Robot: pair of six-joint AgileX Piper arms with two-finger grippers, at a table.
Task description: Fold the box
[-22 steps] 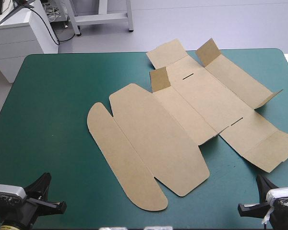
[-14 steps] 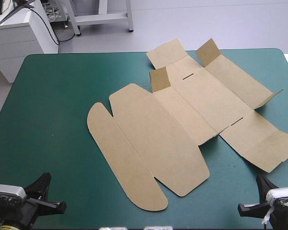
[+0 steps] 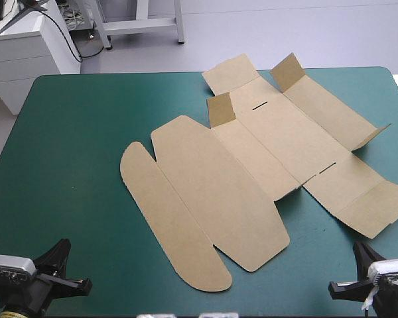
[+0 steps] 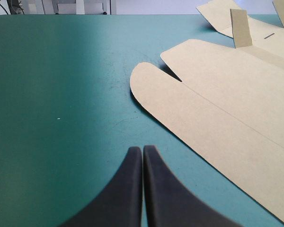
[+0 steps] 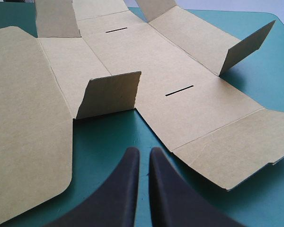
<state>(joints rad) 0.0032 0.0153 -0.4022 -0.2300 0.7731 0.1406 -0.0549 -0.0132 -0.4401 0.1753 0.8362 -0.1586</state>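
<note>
The brown box (image 3: pixel 252 165) is not a box yet. It is one big cut sheet of board, and it lies open on the bench (image 3: pixel 73 165). It covers the middle and the right side of the bench and reaches almost to the far edge. Most of it lies flat. A long rounded flap (image 4: pixel 189 113) points toward the near left side. Four small flaps stick up, and one small flap (image 5: pixel 109 94) stands just ahead of the right claw (image 5: pixel 143 152). Two thin slits (image 5: pixel 179 90) are cut in the flat middle part.

The left claw (image 4: pixel 142 150) is pressed together, its two black fingers touching, and it holds nothing. It hangs over the bare teal-green cover (image 4: pixel 61 94) near the near left corner of the bench. The rounded flap is ahead of it and off to one side, not touching it.

The right claw is almost pressed together too, with only a thin crack between its fingers, and it holds nothing. It sits near the near right corner, over the cover, close to the edge of the box but apart from it.
</note>
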